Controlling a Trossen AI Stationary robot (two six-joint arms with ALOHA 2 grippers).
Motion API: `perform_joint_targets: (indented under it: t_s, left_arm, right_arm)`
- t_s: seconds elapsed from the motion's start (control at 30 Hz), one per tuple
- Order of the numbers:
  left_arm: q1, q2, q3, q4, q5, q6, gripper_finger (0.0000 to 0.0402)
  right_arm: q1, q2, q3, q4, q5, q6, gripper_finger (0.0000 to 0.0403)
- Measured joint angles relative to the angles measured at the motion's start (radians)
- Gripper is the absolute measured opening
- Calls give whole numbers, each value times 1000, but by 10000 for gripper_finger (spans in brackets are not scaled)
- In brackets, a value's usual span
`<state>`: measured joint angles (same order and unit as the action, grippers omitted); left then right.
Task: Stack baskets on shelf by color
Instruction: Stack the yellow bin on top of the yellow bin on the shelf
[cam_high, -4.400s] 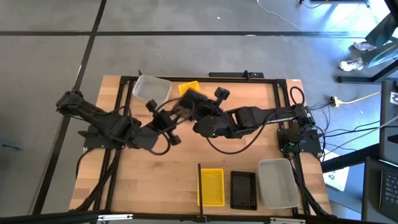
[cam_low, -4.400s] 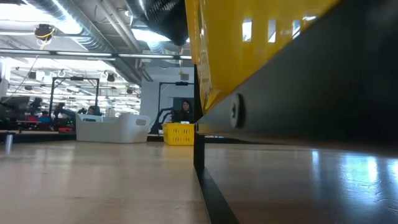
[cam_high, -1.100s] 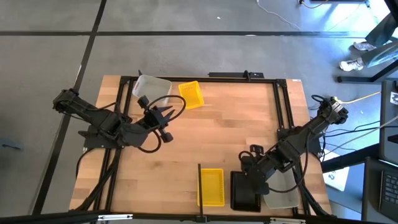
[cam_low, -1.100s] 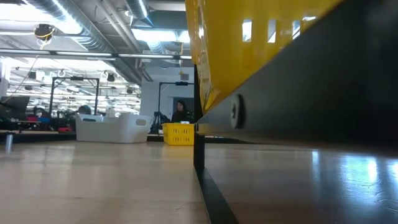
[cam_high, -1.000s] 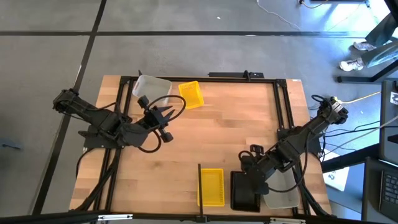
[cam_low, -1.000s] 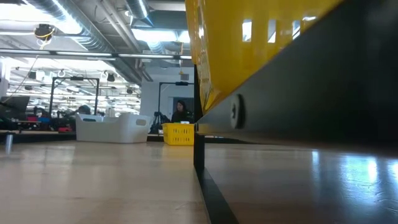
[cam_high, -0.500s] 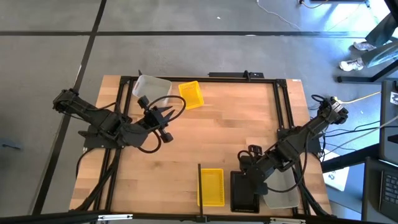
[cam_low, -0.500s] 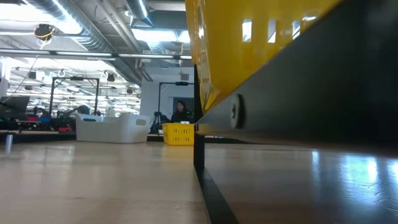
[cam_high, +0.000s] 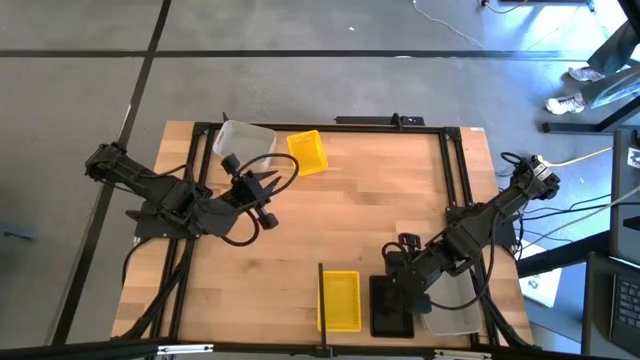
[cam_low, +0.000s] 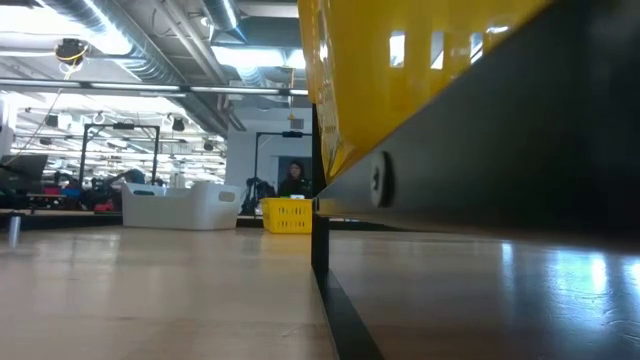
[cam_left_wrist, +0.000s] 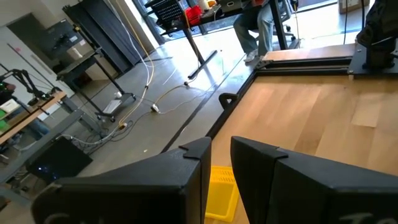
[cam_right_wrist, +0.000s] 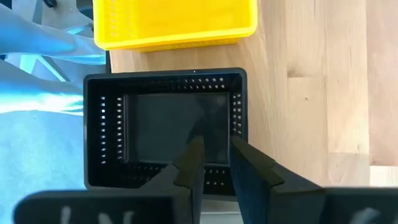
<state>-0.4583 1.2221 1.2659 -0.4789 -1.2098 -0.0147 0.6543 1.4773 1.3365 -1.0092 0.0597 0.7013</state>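
Overhead view straight down, low view at tabletop level, both sharing yellow basket (cam_high: 340, 300).

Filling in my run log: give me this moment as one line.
right gripper: at black basket rim | left gripper: idle near far yellow basket | near yellow basket: by divider

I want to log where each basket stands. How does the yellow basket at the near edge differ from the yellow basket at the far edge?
The near yellow basket lies square to the table edge, beside the dark divider and a black basket; the far yellow basket sits turned at an angle, beside a translucent basket. The right pincer is at the black basket next to the near one; the left pincer is closer to the far one. Both share the same colour and look empty.
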Motion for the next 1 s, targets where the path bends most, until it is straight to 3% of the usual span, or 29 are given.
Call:
perform_joint_targets:
  t_s: [0.17, 0.4, 0.63, 0.83, 1.0]
  left_arm:
    - [7, 0, 0, 0, 1, -17, 55]
    - [127, -43, 0, -16, 134, -59, 55]
    - [402, -82, 0, -135, 460, -273, 55]
    - [634, -77, 0, -302, 700, -452, 55]
    - [807, -16, -1, -302, 954, -477, 55]
  right_arm:
    - [-8, 0, 49, -36, 30, -4, 73]
    - [-9, 0, 224, -270, 284, -29, 72]
    - [-18, -1, 402, -553, 546, -22, 72]
    - [-64, -77, 425, -540, 568, -120, 72]
    - [-135, -163, 425, -541, 568, -198, 72]
